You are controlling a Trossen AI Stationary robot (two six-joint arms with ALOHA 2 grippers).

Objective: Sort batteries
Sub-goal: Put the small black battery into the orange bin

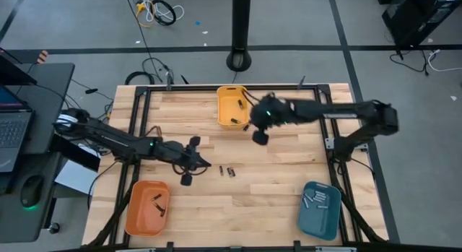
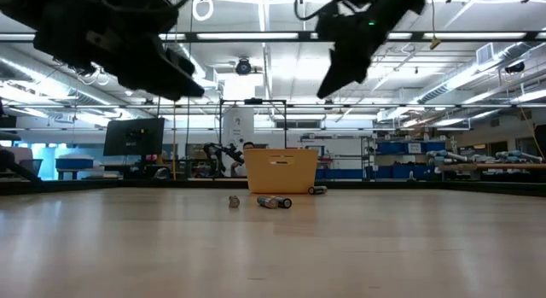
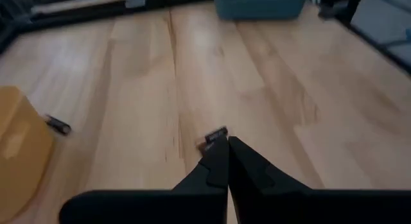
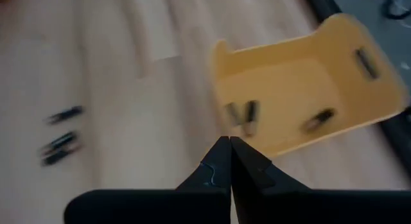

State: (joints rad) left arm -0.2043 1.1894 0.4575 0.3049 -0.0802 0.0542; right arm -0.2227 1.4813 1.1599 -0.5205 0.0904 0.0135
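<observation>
- Worktop [image 1: 274, 187]: pale wooden planks with visible grain, framed by dark metal rails.
- Yellow bin [image 1: 232, 106]: smooth plastic, rectangular with rounded corners, at the far edge of the worktop. The right wrist view shows several dark cylindrical batteries [image 4: 249, 116] lying on its floor.
- Orange bin [image 1: 148, 206]: near-left corner, holding a few dark batteries.
- Blue bin [image 1: 320, 208]: near-right corner, holding several pale batteries.
- Loose batteries [image 1: 227, 170]: small dark cylinders lying on bare wood near the worktop centre, between the bins. The low view shows them lying on their sides in front of the yellow bin.
- Left gripper [image 1: 193, 162]: raised above the worktop, just left of the loose batteries. Its fingers are clenched together and grasp nothing. The left wrist view shows one battery just beyond the fingertips and another near the yellow bin's wall.
- Right gripper [image 1: 258, 135]: raised beside the yellow bin's near-right corner. Its fingers are clenched with nothing between them.
- Beyond the worktop: a desk with a laptop [image 1: 13, 129] to the left, and cables on the grey floor.
</observation>
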